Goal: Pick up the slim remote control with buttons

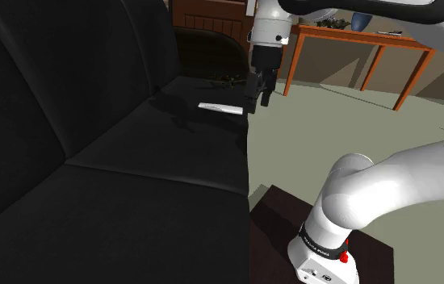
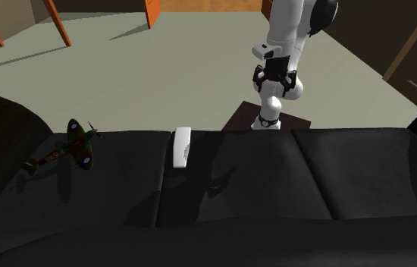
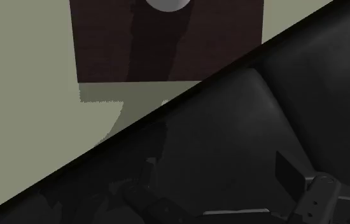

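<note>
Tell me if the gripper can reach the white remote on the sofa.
Probably yes: the black gripper hovers near the slim white remote on the black sofa, with nothing between them; the green toy plane lies aside.

White arm (image 1: 390,181): thick rounded tubular links, smooth glossy shell. Dark base collar (image 1: 323,244): narrow band, small white lettering. Red mark (image 1: 344,256) beside collar. White base foot (image 1: 317,270): small dark marking on front. White wrist housing (image 1: 270,28): one dark dot. Black claw (image 1: 259,98): two blocky fingers, no markings seen. Dark joint cap (image 2: 325,11) on upper link.
</note>
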Controlling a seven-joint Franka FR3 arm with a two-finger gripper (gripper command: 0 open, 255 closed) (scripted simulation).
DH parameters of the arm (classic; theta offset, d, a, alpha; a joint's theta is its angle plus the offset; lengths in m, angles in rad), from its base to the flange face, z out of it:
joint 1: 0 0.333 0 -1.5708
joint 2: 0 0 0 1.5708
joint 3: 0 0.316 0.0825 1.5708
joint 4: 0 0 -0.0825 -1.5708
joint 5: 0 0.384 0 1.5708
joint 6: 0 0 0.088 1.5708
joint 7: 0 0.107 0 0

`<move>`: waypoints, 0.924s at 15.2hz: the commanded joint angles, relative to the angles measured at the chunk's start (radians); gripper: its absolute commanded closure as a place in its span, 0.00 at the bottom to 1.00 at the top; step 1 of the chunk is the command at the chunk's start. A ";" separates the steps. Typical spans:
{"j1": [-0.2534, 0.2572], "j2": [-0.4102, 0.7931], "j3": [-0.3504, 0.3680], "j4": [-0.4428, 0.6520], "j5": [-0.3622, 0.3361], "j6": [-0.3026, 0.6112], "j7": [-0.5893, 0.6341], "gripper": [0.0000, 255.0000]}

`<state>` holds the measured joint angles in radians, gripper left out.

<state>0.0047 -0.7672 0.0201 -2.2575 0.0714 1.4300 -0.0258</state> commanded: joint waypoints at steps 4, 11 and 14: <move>-0.003 0.057 -0.052 0.001 -0.045 0.059 -0.095 0.00; -0.005 0.231 -0.167 0.053 -0.119 0.195 -0.306 0.00; -0.003 0.320 -0.212 0.097 -0.134 0.249 -0.394 0.00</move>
<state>0.0017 -0.4721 -0.1752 -2.1580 -0.0560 1.6474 -0.3869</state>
